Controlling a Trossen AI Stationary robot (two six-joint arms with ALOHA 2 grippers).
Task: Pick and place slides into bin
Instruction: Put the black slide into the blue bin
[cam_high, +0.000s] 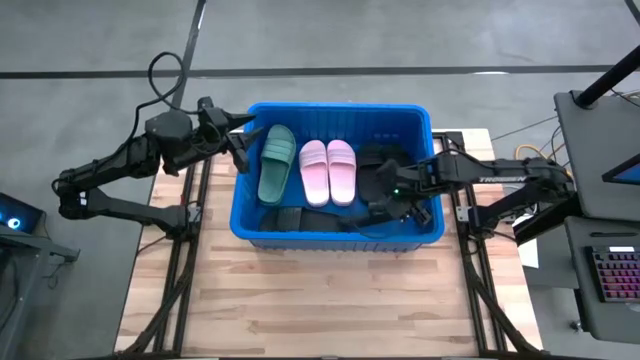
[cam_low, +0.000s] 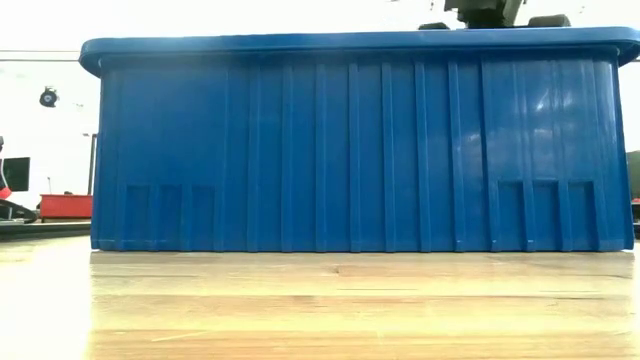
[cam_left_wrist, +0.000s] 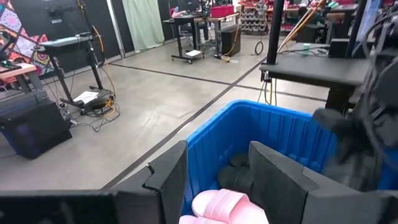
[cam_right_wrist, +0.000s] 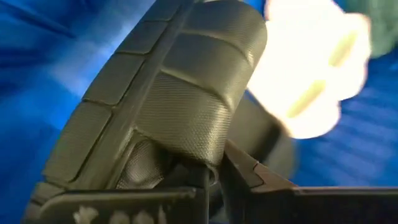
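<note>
- Right gripper is down inside the bin, at its right end, fingers closed together; in the right wrist view they meet just under a black slide. Whether any of its edge is pinched cannot be told; judged a release into the pile.
- Contents: two pink slides lie side by side mid-bin, a green slide lies to their left, and black slides lie at the right.
- Left gripper waits at the bin's left rim, fingers apart, holding nothing.
- Left wrist view shows that gap, with a pink slide beyond it.
- Low view shows only the bin's ribbed wall on the table; contents are hidden.
</note>
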